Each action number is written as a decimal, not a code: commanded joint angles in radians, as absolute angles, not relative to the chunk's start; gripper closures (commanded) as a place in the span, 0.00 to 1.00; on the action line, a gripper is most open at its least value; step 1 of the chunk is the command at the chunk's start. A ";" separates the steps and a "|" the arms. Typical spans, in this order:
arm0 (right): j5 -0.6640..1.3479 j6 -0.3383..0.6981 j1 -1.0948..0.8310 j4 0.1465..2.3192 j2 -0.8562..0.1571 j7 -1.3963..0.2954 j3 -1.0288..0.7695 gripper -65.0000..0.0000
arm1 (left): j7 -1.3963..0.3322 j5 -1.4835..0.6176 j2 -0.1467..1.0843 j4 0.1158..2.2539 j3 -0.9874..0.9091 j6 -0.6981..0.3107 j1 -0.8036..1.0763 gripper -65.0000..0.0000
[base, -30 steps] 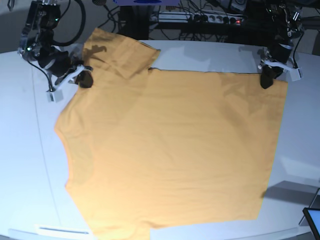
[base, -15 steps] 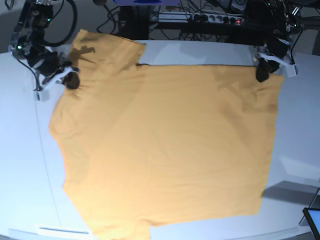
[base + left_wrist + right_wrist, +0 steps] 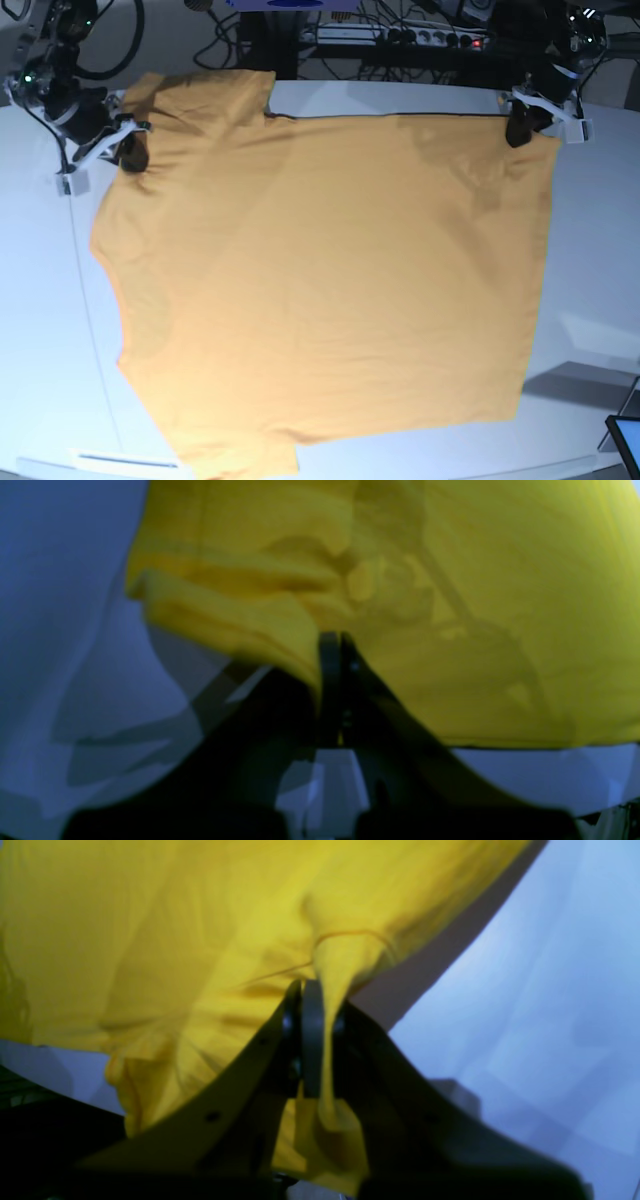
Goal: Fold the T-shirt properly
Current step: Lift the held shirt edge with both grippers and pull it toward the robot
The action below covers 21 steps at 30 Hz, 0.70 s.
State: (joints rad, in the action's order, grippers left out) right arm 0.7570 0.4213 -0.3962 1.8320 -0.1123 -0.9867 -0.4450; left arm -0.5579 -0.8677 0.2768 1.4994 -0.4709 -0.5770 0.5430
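Both wrist views are soft and blurred, with dark, unfocused fingers (image 3: 330, 680) in the foreground. The base view is sharper and evenly lit. The table (image 3: 600, 260) has a bluish cast and curves at the edges.

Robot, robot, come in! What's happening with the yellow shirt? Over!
Left gripper and right gripper both shut on the T-shirt. Shirt partly lifted off the table, far edge pinched at both ends. Nothing in the way.
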 commanded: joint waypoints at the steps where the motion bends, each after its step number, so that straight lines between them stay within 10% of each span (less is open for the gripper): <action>1: 0.769 0.423 -0.401 1.850 -0.122 -0.970 -0.452 1.00 | -0.599 -0.829 0.288 1.514 -0.475 -0.558 0.567 1.00; 21: 0.771 0.423 -0.374 1.943 -0.127 -1.027 -0.444 1.00 | -0.602 -0.834 0.268 1.710 -0.704 -0.556 0.648 1.00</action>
State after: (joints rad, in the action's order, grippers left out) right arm 0.7788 0.4290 -0.3817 1.9247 -0.1104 -1.0603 -0.4351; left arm -0.6300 -0.8333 0.2462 1.6924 -0.6857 -0.5735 0.6449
